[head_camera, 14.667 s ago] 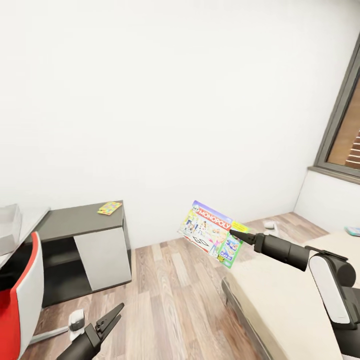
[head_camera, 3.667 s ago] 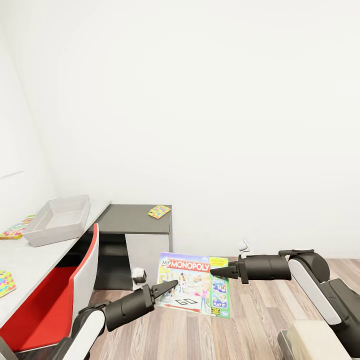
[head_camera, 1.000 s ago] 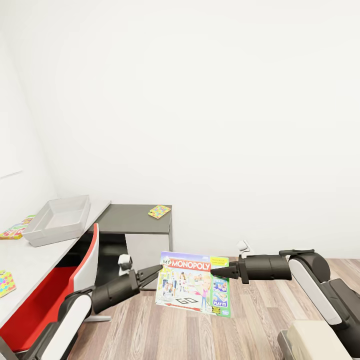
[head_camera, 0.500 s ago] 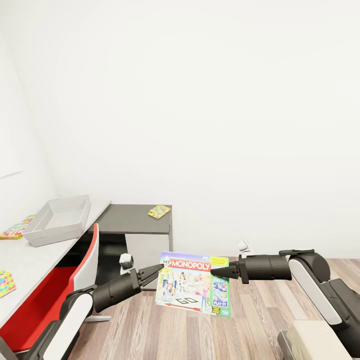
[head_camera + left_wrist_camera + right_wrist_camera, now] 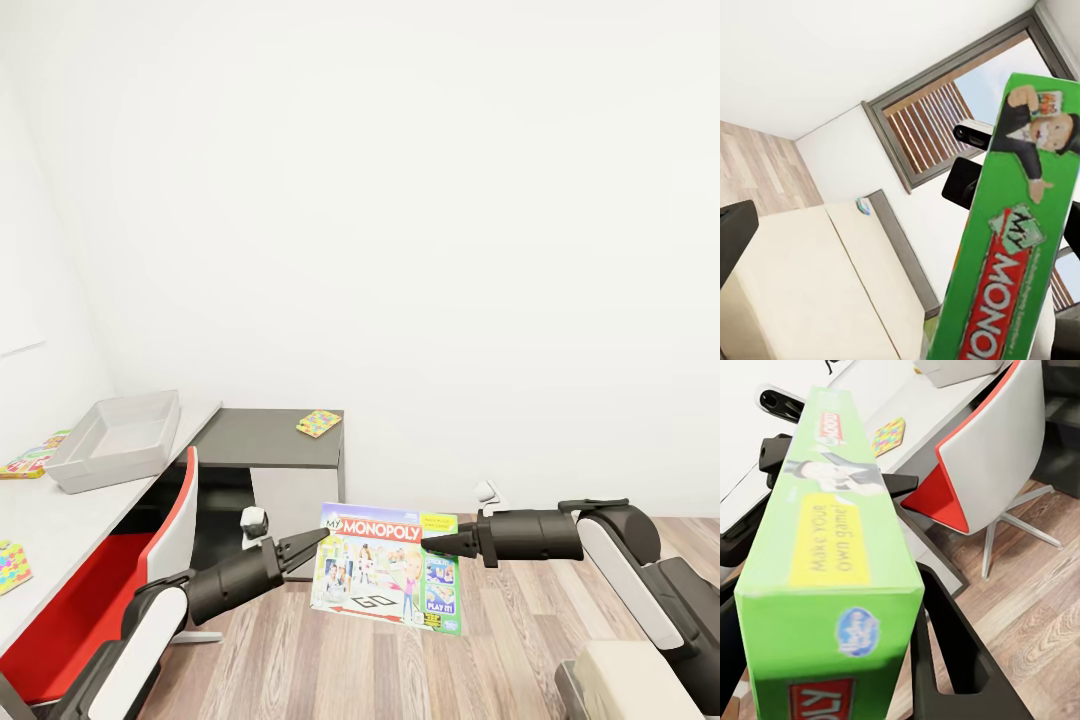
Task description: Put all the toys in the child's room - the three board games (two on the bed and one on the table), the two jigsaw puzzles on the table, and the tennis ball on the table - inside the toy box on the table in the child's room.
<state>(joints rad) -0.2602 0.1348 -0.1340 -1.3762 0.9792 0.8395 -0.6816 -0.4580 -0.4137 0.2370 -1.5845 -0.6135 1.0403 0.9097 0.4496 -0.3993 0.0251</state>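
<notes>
A Monopoly board game (image 5: 388, 580) hangs upright over the floor, with my right gripper (image 5: 438, 545) shut on its right edge. My left gripper (image 5: 316, 541) is open at the box's upper left corner. In the left wrist view the box's green side (image 5: 1012, 225) stands between the spread fingers (image 5: 735, 240). The light grey toy box (image 5: 118, 438) sits on the pale table (image 5: 70, 520). One jigsaw puzzle (image 5: 318, 423) lies on the dark cabinet, another (image 5: 12, 565) on the table's near part. A colourful flat item (image 5: 30, 460) lies left of the toy box. The tennis ball is out of view.
A red and white swivel chair (image 5: 110, 590) stands tucked at the table, between me and the toy box. The dark grey cabinet (image 5: 265, 440) adjoins the table against the white wall. A corner of the beige bed (image 5: 640, 680) is at lower right. Wood floor lies ahead.
The view turned from the bed to the table early on. My left arm then rose from in front of the box to its upper left corner. Almost nothing moved in the last second.
</notes>
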